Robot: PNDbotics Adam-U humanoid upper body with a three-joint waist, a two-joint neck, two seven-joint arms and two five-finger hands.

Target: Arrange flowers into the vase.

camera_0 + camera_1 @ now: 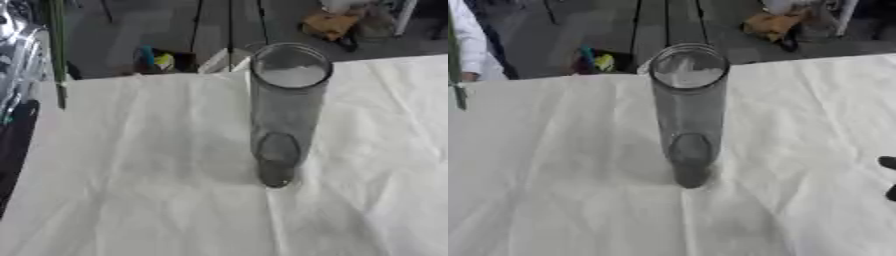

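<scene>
A table (131, 210) fills most of both views, covered by a white cloth (367, 150) creased with shallow folds and wrinkles. A tall clear vase (284, 115) stands upright on the cloth near the middle, its open mouth toward the far edge and its base nearer the robot. The cloth's far edge runs across the upper part of the views.

One clear vase (284, 110), one white tablecloth (140, 190), possibly one green stem (58, 50).
</scene>
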